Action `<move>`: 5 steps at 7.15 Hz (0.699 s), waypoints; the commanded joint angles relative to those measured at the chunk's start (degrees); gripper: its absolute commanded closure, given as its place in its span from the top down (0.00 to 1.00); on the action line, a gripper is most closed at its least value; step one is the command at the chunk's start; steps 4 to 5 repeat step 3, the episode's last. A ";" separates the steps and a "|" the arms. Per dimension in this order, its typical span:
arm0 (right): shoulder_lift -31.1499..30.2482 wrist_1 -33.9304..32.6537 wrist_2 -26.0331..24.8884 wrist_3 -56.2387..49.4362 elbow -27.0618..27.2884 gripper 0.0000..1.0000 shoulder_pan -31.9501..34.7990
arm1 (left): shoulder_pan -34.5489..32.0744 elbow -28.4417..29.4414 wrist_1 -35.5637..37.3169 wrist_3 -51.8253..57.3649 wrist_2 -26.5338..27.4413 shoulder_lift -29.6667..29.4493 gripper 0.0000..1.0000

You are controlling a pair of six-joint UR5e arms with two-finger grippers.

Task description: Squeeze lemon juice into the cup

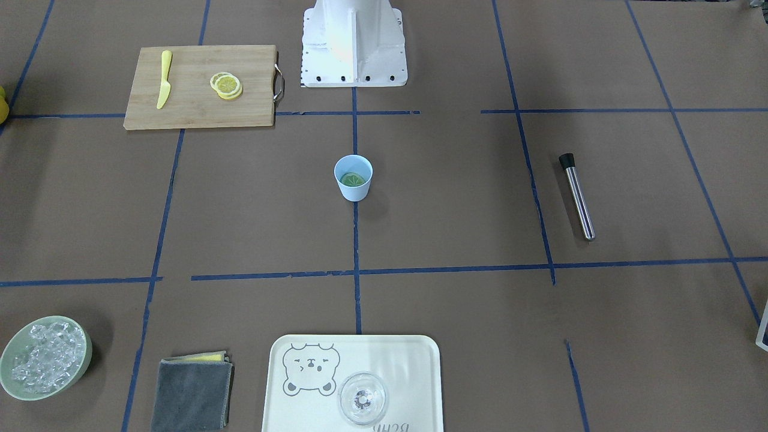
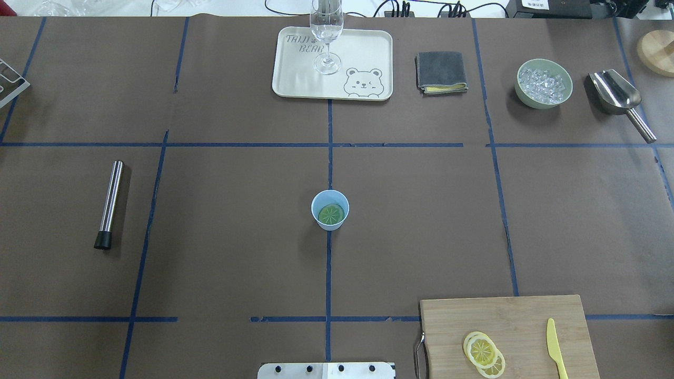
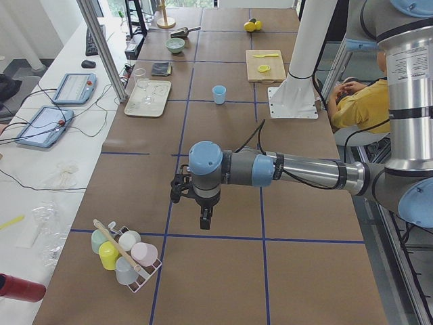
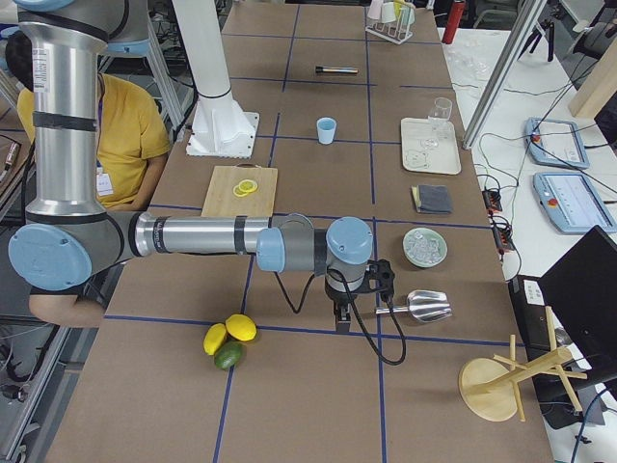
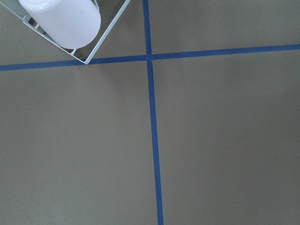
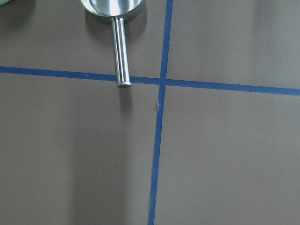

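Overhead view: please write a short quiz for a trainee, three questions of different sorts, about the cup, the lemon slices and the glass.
1. True or false: the lemon slices lie on the cutting board.
2. What lies inside the cup? A: a green slice. B: a spoon. C: nothing.
3. Fill in: the glass stands on the ____.

Key: 1 true. 2 A. 3 tray.
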 commanded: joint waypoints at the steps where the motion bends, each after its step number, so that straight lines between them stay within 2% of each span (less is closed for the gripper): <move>1: -0.09 0.00 0.18 0.04 -0.11 1.00 -0.01 | 0.08 0.50 -0.26 0.00 -0.30 -0.24 1.00; 5: -0.10 0.00 0.79 0.04 -0.63 1.00 -0.10 | 0.08 0.60 -0.18 0.00 0.05 -0.69 1.00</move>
